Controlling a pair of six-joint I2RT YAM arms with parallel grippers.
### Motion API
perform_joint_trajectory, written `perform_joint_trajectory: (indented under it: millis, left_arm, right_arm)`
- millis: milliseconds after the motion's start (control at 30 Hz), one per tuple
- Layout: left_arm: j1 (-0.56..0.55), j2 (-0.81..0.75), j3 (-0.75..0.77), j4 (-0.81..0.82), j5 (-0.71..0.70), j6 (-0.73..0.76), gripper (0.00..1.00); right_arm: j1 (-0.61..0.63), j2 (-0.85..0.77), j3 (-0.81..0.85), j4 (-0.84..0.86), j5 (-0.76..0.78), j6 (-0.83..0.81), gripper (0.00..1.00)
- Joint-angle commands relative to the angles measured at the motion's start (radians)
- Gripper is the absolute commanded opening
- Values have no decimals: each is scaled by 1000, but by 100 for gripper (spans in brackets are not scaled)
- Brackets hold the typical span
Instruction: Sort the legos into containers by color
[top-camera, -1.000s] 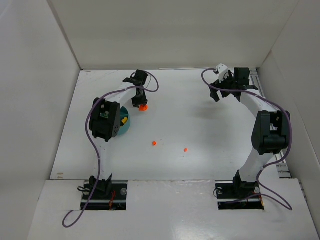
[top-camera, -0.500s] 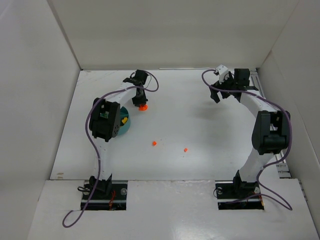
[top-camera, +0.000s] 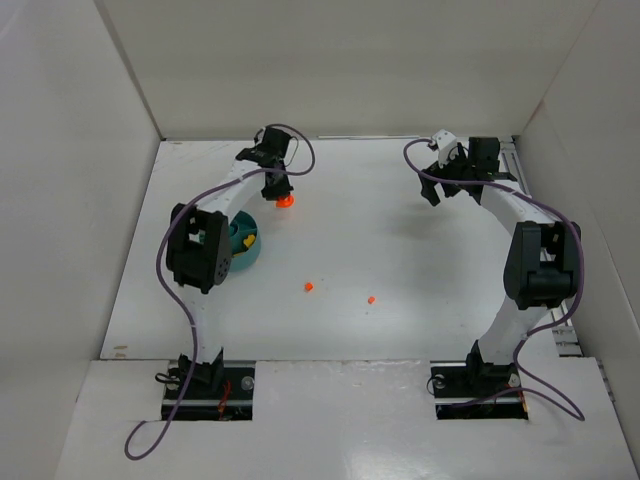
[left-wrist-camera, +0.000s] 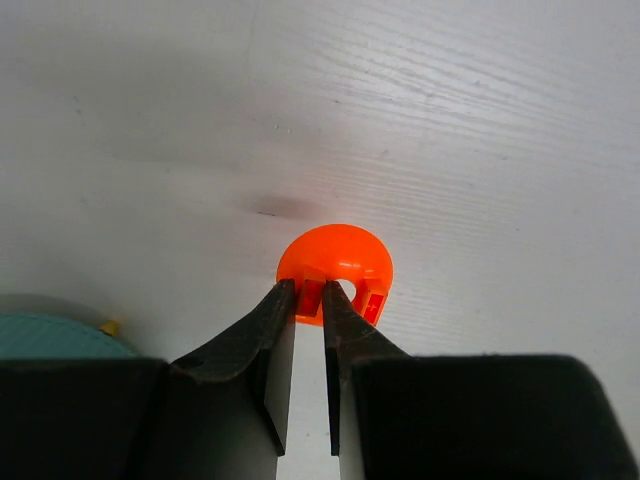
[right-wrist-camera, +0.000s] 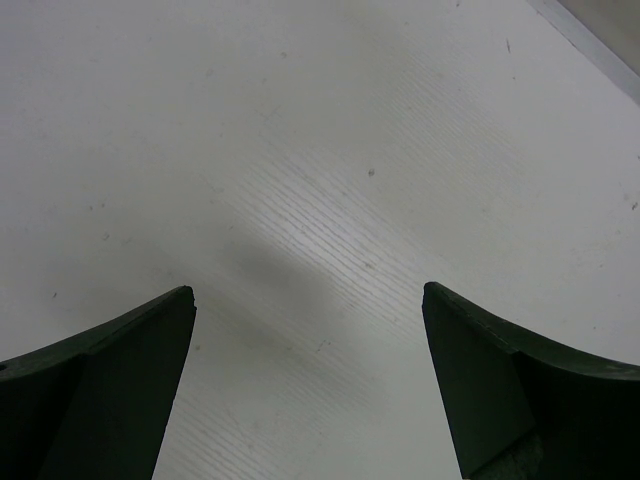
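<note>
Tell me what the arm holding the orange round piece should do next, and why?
Probably swing the left gripper over the teal dish. Its jaws are closed on the round orange piece, which looks raised off the table with a shadow beneath, and the dish sits close by. Which compartment suits orange isn't visible.
</note>
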Motion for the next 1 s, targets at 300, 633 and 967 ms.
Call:
perform_joint_trajectory:
  millis: [300,633,967]
  left_arm:
    - [5,-346,-146,-38,-66,-22,0]
    - [36,-492,-324,-98,-75,-42,0]
    - [77,-520,-397,-63,-118,-62,0]
  right_arm:
    - [-6,-39,3,48,-77,0,100]
    - [-6,-39,-6,57,-110,9,100]
    - [-6,-39,-15,66,-131,9,100]
